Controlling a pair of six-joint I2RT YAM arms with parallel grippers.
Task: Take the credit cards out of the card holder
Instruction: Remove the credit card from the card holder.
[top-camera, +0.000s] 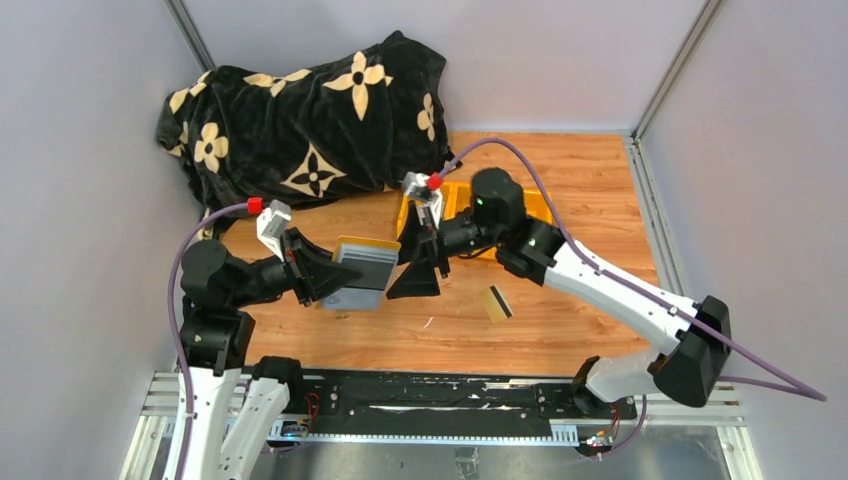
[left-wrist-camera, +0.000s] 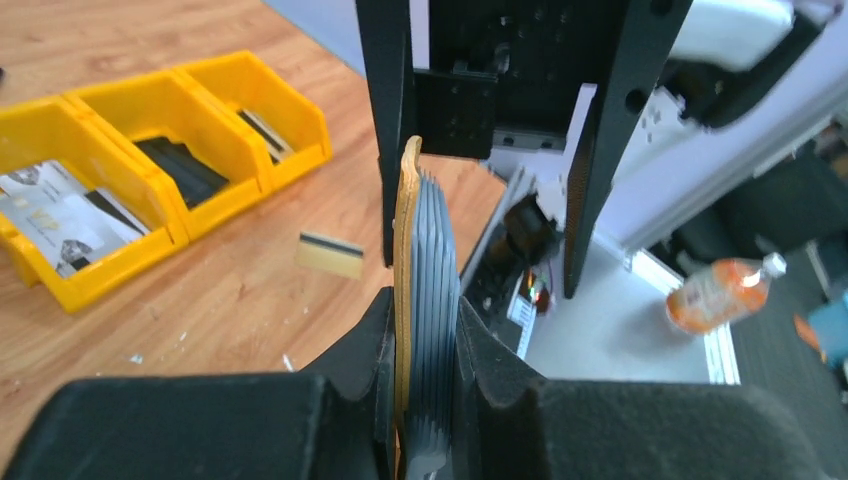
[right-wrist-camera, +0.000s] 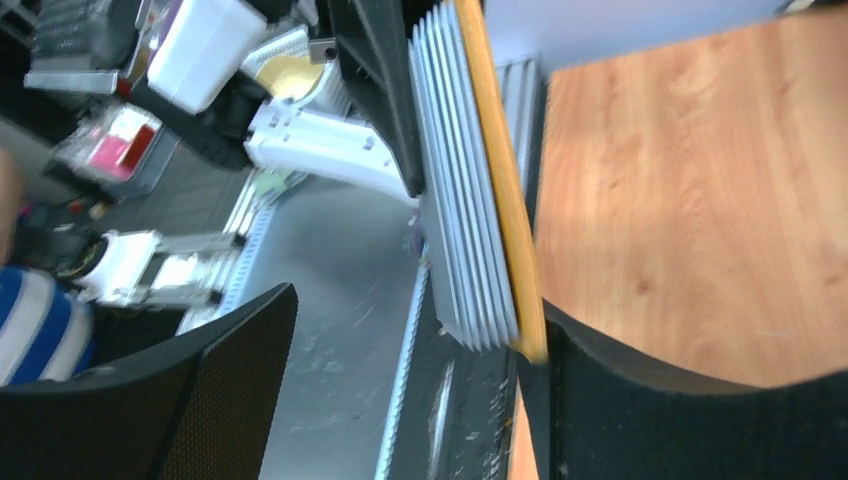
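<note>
The right arm (top-camera: 600, 285) hides most of the yellow bin (top-camera: 456, 193) from above, and both wrist views show the card holder (left-wrist-camera: 420, 260) only edge-on, its pockets a stack of grey edges.

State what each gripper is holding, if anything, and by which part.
The left gripper clamps the card holder by one end, across its tan cover and grey pockets. The right gripper holds nothing: its jaws stand open around the other end.
</note>
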